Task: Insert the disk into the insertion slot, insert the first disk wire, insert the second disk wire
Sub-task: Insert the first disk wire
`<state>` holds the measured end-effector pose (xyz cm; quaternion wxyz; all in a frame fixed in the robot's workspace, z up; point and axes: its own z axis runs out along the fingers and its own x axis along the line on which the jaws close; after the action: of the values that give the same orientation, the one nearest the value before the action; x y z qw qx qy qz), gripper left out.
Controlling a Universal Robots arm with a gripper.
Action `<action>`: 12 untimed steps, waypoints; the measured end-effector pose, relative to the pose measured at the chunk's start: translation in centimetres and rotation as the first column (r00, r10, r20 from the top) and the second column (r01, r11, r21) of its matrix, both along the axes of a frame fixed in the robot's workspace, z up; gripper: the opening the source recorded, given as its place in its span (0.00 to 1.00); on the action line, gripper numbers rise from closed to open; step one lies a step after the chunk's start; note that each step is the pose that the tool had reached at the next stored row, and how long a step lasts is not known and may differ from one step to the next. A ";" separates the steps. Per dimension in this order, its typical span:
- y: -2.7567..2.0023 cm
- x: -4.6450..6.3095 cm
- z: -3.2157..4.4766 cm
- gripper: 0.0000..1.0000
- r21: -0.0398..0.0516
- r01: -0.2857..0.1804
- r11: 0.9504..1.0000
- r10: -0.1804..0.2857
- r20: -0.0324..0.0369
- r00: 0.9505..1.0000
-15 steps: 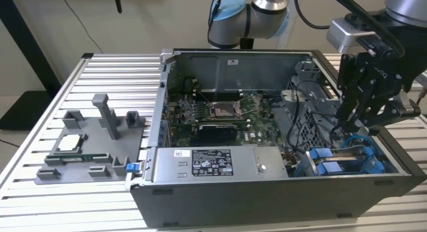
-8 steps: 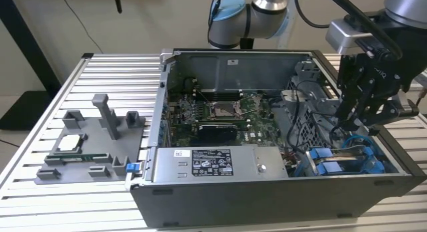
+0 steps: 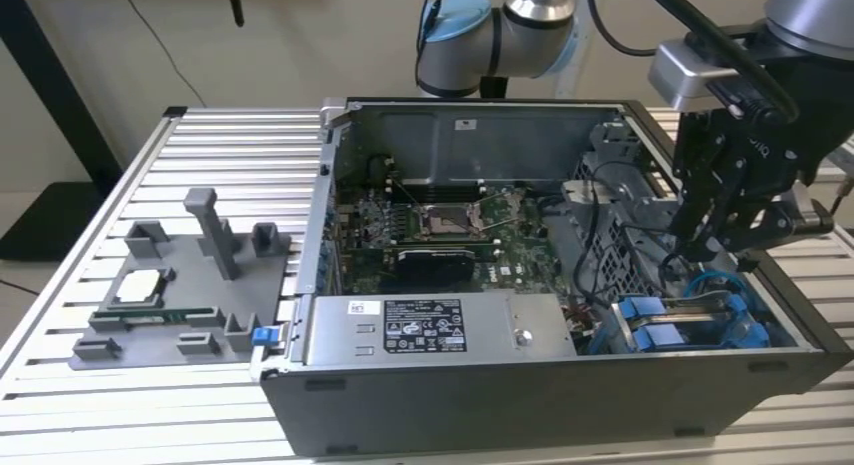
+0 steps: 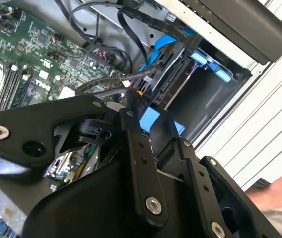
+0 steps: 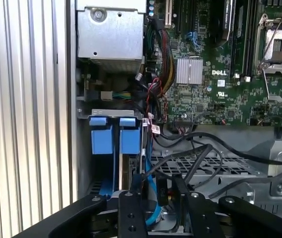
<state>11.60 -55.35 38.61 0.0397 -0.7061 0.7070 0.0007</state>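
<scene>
The open computer case (image 3: 561,385) lies on a slatted table. At its corner on the exterior view's right is the insertion slot (image 3: 667,330), with blue rails and tabs (image 5: 101,136). The disk (image 5: 126,171) sits edge-on inside it, framed in blue. My gripper (image 3: 697,253) hangs just above the slot. Its black fingers (image 5: 131,208) stand apart, so it is open. A black wire connector (image 5: 161,191) with dark cables (image 5: 195,153) lies in the gap between them, at the disk's end. In the second wrist view the connector (image 4: 148,84) sits just past my gripper (image 4: 147,116).
The grey power supply box with a sticker (image 3: 427,330) fills the case's near side, beside the motherboard (image 3: 441,225). A perforated metal cage (image 5: 205,161) and loose cables crowd the slot. A grey fixture with parts (image 3: 187,285) stands at the exterior view's left. A person's hand (image 4: 275,191) rests outside the case.
</scene>
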 end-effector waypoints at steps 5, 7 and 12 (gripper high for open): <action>0.00 -0.2 -0.05 1.00 0.000 0.000 1.000 0.000 0.003 1.000; 0.01 -0.2 -0.08 1.00 0.000 0.000 1.000 0.000 0.005 1.000; 0.02 -0.2 -0.17 1.00 0.000 0.000 1.000 0.000 0.008 1.000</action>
<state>11.43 -55.33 38.43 0.0425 -0.7061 0.7069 -0.0021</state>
